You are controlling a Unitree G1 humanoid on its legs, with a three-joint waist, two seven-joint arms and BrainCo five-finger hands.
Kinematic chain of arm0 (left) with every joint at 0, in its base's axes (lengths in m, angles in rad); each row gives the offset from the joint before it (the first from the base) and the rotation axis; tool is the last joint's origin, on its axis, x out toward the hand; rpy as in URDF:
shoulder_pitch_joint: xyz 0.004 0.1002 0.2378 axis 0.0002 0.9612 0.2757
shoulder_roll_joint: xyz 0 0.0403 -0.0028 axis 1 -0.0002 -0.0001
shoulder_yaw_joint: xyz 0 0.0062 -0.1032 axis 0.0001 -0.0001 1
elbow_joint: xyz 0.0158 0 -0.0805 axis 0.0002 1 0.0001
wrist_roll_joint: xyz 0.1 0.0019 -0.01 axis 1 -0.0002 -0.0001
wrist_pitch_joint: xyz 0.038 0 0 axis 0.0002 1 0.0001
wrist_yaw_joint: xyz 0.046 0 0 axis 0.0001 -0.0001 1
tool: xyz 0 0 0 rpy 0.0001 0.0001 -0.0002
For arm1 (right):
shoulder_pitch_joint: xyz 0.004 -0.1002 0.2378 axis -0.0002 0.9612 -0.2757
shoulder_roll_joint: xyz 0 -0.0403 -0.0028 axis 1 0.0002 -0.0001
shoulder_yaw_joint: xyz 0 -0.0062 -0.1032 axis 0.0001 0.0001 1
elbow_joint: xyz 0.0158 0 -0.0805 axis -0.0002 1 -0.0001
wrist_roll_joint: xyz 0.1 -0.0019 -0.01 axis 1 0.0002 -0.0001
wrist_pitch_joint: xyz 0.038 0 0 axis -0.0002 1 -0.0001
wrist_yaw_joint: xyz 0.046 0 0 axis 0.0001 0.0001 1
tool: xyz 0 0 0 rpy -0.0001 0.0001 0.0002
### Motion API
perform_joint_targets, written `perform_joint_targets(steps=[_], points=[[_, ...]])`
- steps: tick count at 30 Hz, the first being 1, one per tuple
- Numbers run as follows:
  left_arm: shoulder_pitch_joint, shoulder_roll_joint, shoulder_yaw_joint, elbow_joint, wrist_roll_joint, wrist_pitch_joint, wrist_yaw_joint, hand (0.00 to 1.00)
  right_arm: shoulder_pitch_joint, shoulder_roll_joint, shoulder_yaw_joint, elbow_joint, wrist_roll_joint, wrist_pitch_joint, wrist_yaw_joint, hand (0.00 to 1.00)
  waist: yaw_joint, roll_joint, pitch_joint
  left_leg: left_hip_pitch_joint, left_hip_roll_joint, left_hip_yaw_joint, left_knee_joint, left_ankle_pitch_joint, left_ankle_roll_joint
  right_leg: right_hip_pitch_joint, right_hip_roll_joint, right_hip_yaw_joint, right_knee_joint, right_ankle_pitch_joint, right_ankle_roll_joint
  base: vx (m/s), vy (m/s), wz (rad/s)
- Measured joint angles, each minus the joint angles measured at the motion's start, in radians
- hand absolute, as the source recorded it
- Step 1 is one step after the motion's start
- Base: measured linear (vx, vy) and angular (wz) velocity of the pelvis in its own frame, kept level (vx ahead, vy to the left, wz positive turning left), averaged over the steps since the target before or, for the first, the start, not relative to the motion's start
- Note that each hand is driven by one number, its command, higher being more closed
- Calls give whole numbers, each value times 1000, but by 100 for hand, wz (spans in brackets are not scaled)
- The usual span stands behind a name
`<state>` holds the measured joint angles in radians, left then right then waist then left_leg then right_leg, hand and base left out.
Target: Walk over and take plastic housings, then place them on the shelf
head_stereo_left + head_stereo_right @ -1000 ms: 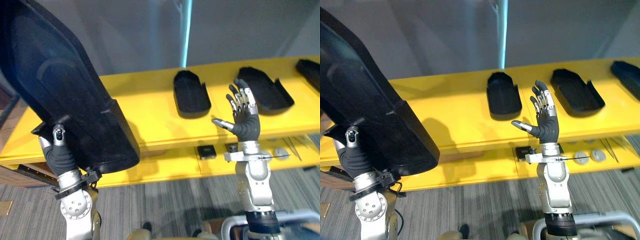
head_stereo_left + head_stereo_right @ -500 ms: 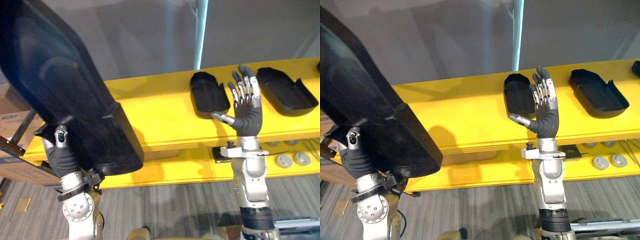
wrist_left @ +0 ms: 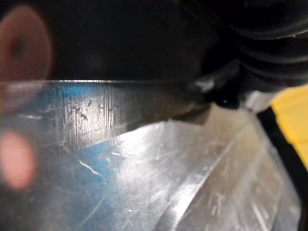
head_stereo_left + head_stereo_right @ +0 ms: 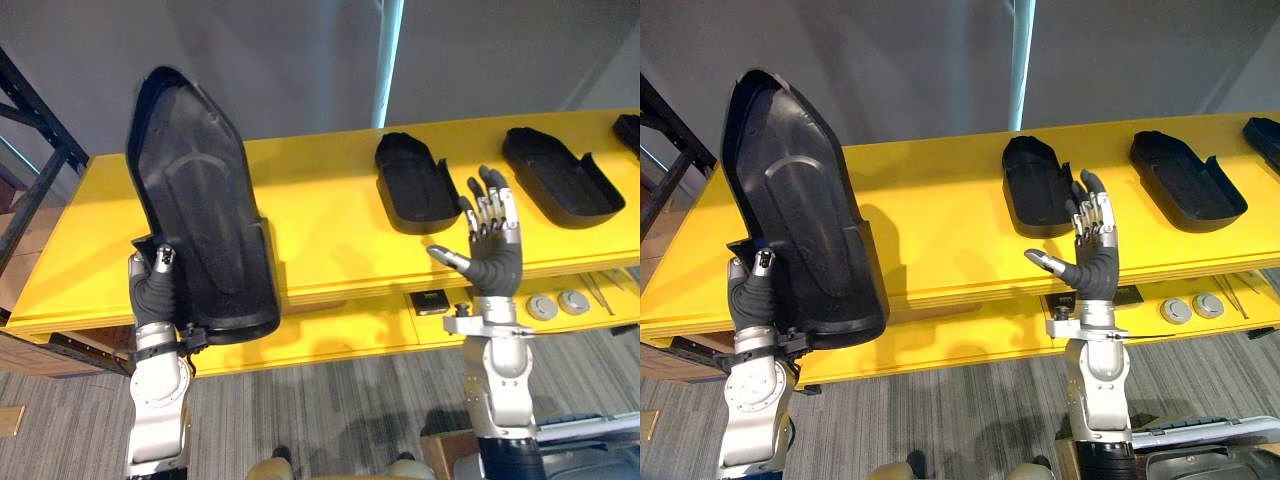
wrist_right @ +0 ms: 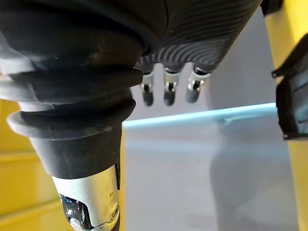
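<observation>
Item 1: held housing [image 4: 200, 215], a large black plastic shell. We record it standing nearly upright, narrow end up and hollow side towards us, over the left part of the yellow shelf [image 4: 330, 230]. We cannot tell whether its lower end touches the shelf's front edge.

Item 2: left hand [image 4: 152, 292], at the lower left corner of the held housing. Its thumb [image 4: 164, 258] is clamped on the near rim and its fingers are hidden behind the shell. We log it as gripping the housing.

Item 3: right hand [image 4: 490, 262], raised in front of the shelf's front edge. Its fingers are straight and point up, the thumb is spread apart, and it holds nothing.

Item 4: three more housings lie flat on the top board: second housing [image 4: 413, 182], third housing [image 4: 555, 172] and fourth housing [image 4: 628, 128] at the far right edge.

Item 5: on the lower board we note a small black square part [image 4: 432, 300] and two grey discs [image 4: 545, 306].

Item 6: dark rack frame [image 4: 40, 150], at the shelf's left end.
</observation>
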<state>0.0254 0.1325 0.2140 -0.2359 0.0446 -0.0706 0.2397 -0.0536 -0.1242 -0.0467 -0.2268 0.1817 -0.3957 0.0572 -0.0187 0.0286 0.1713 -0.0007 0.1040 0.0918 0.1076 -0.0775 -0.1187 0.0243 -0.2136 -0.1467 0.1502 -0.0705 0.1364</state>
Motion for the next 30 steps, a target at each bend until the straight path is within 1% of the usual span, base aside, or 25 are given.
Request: perform_joint_targets(steps=[1,2,3,4,5,6,7,8,10,12,14,16,18,19,20,21,23,25,26,27,28,30], points=[[-19,5,1,17,-4,13,5,100,-2,-2,1,-7,0,0,12,0,0,4,-1,1,2,1,-6,4,-1,-4,2,3,2,-1,-1,-40,-52,-12],[-67,25,5,68,-17,32,22,100,-14,-4,6,-22,-1,1,32,0,-1,9,0,2,6,3,-16,10,-5,-15,6,12,6,-6,-3,-57,-44,-14],[-119,49,12,126,-39,55,35,100,-21,-7,13,-39,-8,1,48,0,-5,9,0,2,6,7,-32,20,-9,-27,6,16,11,-13,4,-61,-44,-11],[-144,64,13,158,-41,66,43,100,-24,-8,14,-44,-12,1,58,0,-11,9,0,2,6,7,-38,25,-9,-30,6,17,12,-16,7,-86,-52,-4],[-190,93,20,237,-46,86,62,100,-30,-17,23,-44,-20,7,78,0,-25,9,0,5,6,7,-52,38,-9,-34,8,18,13,-17,7,-58,-32,-1],[-213,110,22,280,-48,96,69,100,-33,-26,31,-44,-21,9,86,0,-27,10,0,9,7,10,-61,43,-11,-38,9,22,15,-19,9,-73,-34,-16],[-258,141,25,366,-53,107,80,100,-35,-43,44,-44,-20,10,108,0,-29,14,3,19,11,25,-74,50,-13,-45,14,38,18,-19,10,-56,-17,-23],[-290,166,29,434,-74,118,92,100,-35,-58,60,-44,-21,12,128,0,-43,17,5,20,12,28,-75,52,-13,-48,16,44,20,-18,10,-67,-21,-20],[-326,190,46,495,-88,127,100,100,-34,-71,90,-44,-18,13,163,0,-55,18,5,22,13,37,-79,56,-13,-62,18,59,30,-18,11,-58,-7,-19],[-359,211,48,539,-88,140,108,100,-33,-86,116,-44,-2,27,194,0,-54,21,7,34,14,55,-88,59,-11,-67,20,74,32,-17,13,-29,1,-22],[-408,245,47,606,-83,157,108,100,-29,-94,170,-44,2,40,226,0,-65,25,7,39,13,57,-92,63,-8,-65,20,77,32,-16,14,-4,1,-4],[-452,274,46,662,-84,176,108,100,-29,-100,212,-44,3,53,237,0,-75,28,9,43,12,57,-102,70,-8,-66,20,77,33,-16,14,0,0,0],[-496,297,45,718,-84,199,107,100,-29,-105,237,-44,3,62,251,0,-78,37,14,50,11,58,-104,70,-8,-62,20,79,34,-16,14,0,0,0],[-518,303,45,743,-85,215,106,100,-28,-109,249,-44,6,71,252,0,-80,42,16,53,11,58,-104,70,-8,-60,20,81,34,-16,14,0,0,0],[-553,318,42,775,-85,231,98,100,-29,-112,264,-44,15,91,254,0,-81,51,22,52,11,59,-104,72,-7,-62,20,84,35,-16,14,0,0,0],[-566,325,39,786,-84,240,96,100,-28,-114,272,-44,18,98,254,0,-83,56,24,52,11,60,-105,73,-6,-65,20,87,36,-16,14,-27,0,-7],[-622,340,37,836,-82,274,81,100,-29,-128,299,-49,22,112,262,0,-89,70,32,45,10,68,-117,84,-4,-87,21,97,47,-16,14,-28,-6,-8],[-657,347,33,857,-81,299,75,100,-36,-129,316,-51,22,125,266,0,-100,73,35,28,9,69,-128,96,-3,-113,21,98,56,-16,14,-32,-15,-1],[-684,357,15,876,-80,314,67,100,-40,-134,327,-64,22,136,268,0,-107,76,44,20,10,72,-139,106,-5,-135,23,103,67,-16,14,-53,-26,-8],[-712,359,-3,888,-74,333,60,100,-44,-140,334,-85,22,138,268,0,-108,76,62,14,10,80,-140,110,-3,-151,24,116,76,-16,14,-46,-20,-17],[-720,359,-5,891,-75,338,60,100,-51,-143,340,-92,22,138,268,0,-109,76,72,14,9,85,-139,110,-3,-158,25,122,81,-15,14,-66,-16,-15],[-755,360,-31,929,-76,351,54,100,-71,-160,356,-124,24,139,266,0,-131,78,93,-9,9,86,-136,114,-5,-187,25,127,95,-15,14,-46,-9,-5]])
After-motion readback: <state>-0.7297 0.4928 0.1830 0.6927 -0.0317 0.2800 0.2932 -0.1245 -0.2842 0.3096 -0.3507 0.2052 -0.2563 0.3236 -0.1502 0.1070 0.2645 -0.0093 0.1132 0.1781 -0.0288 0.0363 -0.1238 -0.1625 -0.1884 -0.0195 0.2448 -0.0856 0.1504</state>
